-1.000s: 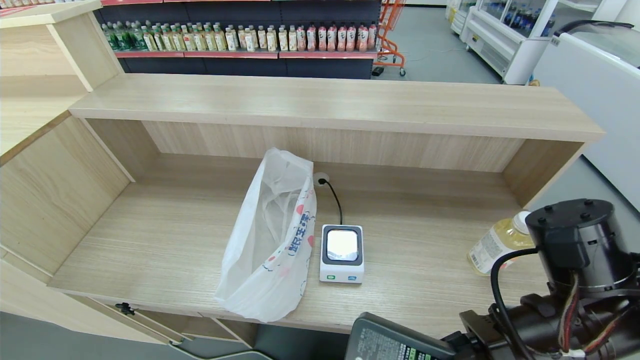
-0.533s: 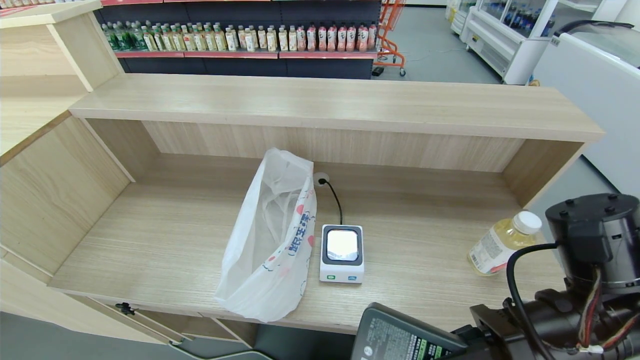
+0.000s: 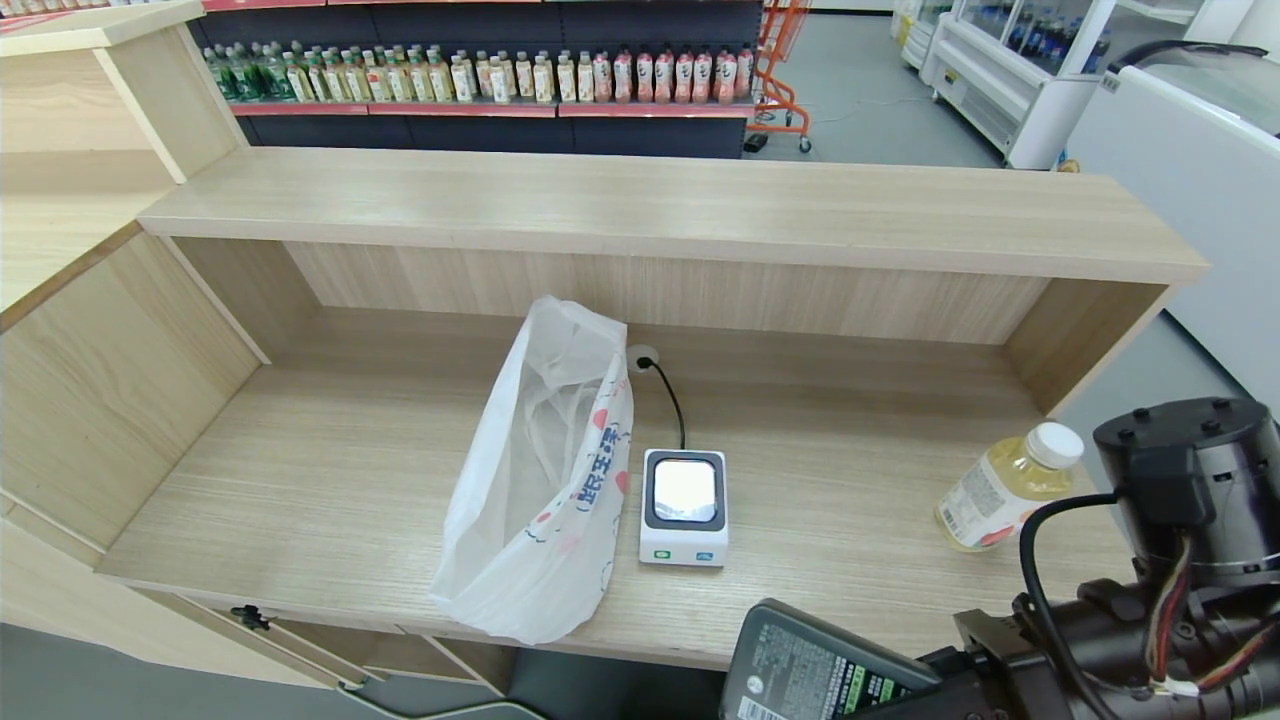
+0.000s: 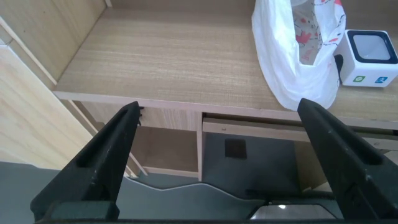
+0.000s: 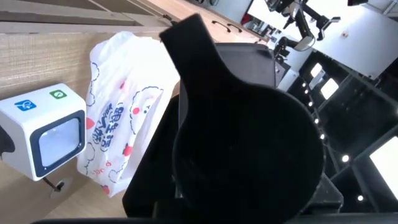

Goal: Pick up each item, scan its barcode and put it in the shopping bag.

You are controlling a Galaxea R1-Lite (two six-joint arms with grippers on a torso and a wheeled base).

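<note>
Your scanner (image 3: 684,505) sits mid-counter (image 3: 300,480), with its cable (image 3: 670,400) running back from it. The shopping bag (image 3: 545,480) slumps just left of the scanner, not touching it, mouth open. The bottle (image 3: 1005,487) sits well right of the scanner, and the right arm (image 3: 1190,500) crowds just beside it. The left gripper (image 4: 219,112) gapes wide and empty, left of the scanner, off the counter's front edge. Right gripper (image 5: 242,143): it holds a dark, labelled item.

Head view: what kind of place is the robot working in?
Most likely a shop checkout: a barcode scanner and a shopping bag sit on a wooden counter, with shelves of bottled drinks and coolers behind it.
</note>
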